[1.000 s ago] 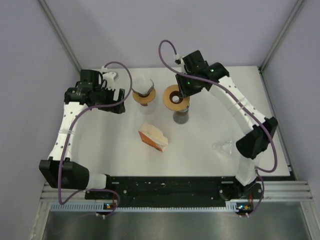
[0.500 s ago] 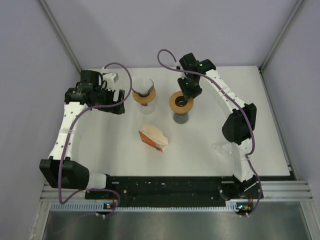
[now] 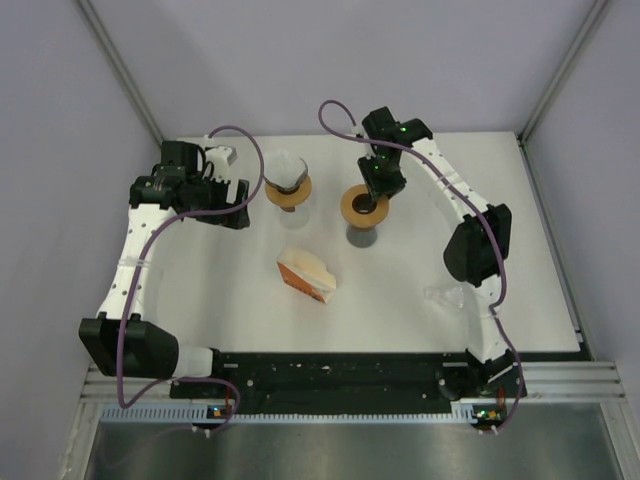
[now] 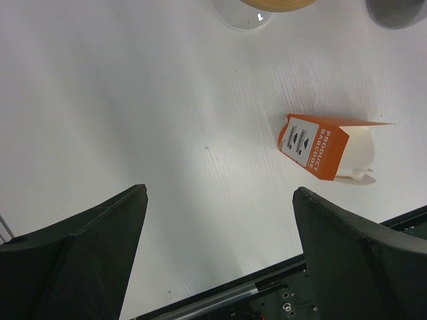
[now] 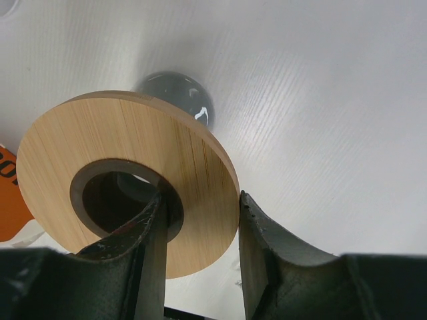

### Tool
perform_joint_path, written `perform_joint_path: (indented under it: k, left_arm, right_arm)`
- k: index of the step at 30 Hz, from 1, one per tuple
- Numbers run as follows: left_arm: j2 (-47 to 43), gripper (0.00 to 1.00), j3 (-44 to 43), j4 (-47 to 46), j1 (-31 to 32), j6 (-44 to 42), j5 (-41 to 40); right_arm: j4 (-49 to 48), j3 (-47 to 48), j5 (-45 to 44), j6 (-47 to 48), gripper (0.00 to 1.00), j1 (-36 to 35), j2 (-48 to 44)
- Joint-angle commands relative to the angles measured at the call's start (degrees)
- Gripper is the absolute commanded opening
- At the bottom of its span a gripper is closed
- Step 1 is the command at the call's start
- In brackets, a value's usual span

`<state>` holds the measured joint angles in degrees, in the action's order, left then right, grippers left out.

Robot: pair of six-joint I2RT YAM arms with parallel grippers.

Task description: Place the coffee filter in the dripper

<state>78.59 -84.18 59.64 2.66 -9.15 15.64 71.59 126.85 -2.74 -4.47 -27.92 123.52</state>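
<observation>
A dripper with a wooden ring (image 3: 362,205) sits over a grey base (image 3: 362,236) at mid table. My right gripper (image 3: 380,186) is shut on the ring's rim (image 5: 127,180), with one finger (image 5: 150,260) inside the hole and the other (image 5: 267,260) outside the edge. An orange box (image 3: 305,276) with white filters (image 4: 357,150) in its open end lies nearer the front; the box also shows in the left wrist view (image 4: 312,147). My left gripper (image 3: 218,196) is open and empty above the bare table (image 4: 220,200), to the left.
A second dripper with a wooden collar (image 3: 288,192) and a pale cone in it (image 3: 285,168) stands left of the first one. A clear plastic piece (image 3: 445,295) lies at the right. The table's black front rail (image 4: 267,293) is far from the left gripper.
The right arm has folded up at the elbow and its wrist has turned. The wooden ring has shifted a little right and nearer, over the grey base. The left arm has not moved.
</observation>
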Motion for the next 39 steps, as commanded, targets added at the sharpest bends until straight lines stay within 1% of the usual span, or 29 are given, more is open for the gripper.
perform_joint_path:
  k: [1,3,5,9,11,13,17,20,23,27,29,32,33,35,38,39]
  left_arm:
    - [-1.33,0.96,-0.02,-1.45,-0.37,-0.78,1.5]
    - [-1.16,0.96,-0.11,-1.45,-0.28,-0.78,1.59]
    - [-1.15,0.96,-0.19,-1.45,-0.37,-0.7,1.59]
    - [-1.07,0.96,-0.28,-1.37,-0.37,-0.78,1.85]
    - [-0.89,0.96,-0.46,-1.37,-0.37,-0.78,2.03]
    - [-0.63,0.96,-0.46,-1.37,-0.37,-0.7,2.2]
    - [-0.72,0.95,-0.72,-1.1,-0.37,-0.78,2.55]
    - [-0.89,0.95,-0.63,-1.1,-0.37,-0.78,2.99]
    - [-1.33,0.95,-0.37,-1.1,-0.37,-0.96,3.34]
    - [-1.51,0.95,-0.19,-1.28,-0.28,-0.96,3.96]
    - [-1.59,0.95,-0.11,-1.28,-0.37,-1.05,4.31]
    - [-1.51,0.95,-0.11,-1.28,-0.28,-1.14,5.1]
    - [-1.51,0.95,-0.11,-1.19,-0.37,-1.14,5.36]
    - [-0.98,0.95,-0.54,-1.19,-0.37,-0.87,5.89]
    - [-1.24,0.95,-0.63,-0.93,-0.37,-1.05,6.42]
    - [-1.16,0.95,-0.63,-0.93,-0.37,-1.14,6.42]
  right_arm:
    - [-1.02,0.77,1.95,0.6,0.21,0.5,0.93]
    - [-1.28,0.51,2.48,0.78,0.26,0.59,1.02]
    - [-1.45,0.42,2.48,0.69,0.34,0.68,1.19]
    - [-1.46,0.59,2.39,0.6,0.54,0.59,0.58]
    - [-1.54,1.03,2.22,0.34,0.61,0.68,-0.03]
    - [-1.54,1.38,1.78,-0.01,0.64,0.68,-0.82]
    - [-2.33,0.25,-1.73,-0.98,0.66,0.68,-3.81]
    - [-3.56,-3.08,-5.68,-2.47,0.66,0.68,-7.5]
    - [-6.81,-11.07,-10.33,-4.84,0.66,0.85,-14.07]
    - [-13.91,-27.14,-14.92,-9.05,0.7,2.25,-25.85]
    - [-16.3,-34.35,-15.19,-11.34,0.71,3.83,-31.91]
    - [-19.99,-43.24,-11.95,-12.58,0.7,7.52,-39.3]
    - [-20.78,-45.09,-10.19,-12.76,0.7,8.58,-41.15]
    - [-20.18,-46.51,-9.65,-13.46,0.71,9.55,-43.45]
    - [-17.37,-49.75,-11.49,-15.3,0.72,10.6,-47.31]
    - [-16.75,-51.59,-11.06,-16.0,0.75,11.48,-48.89]
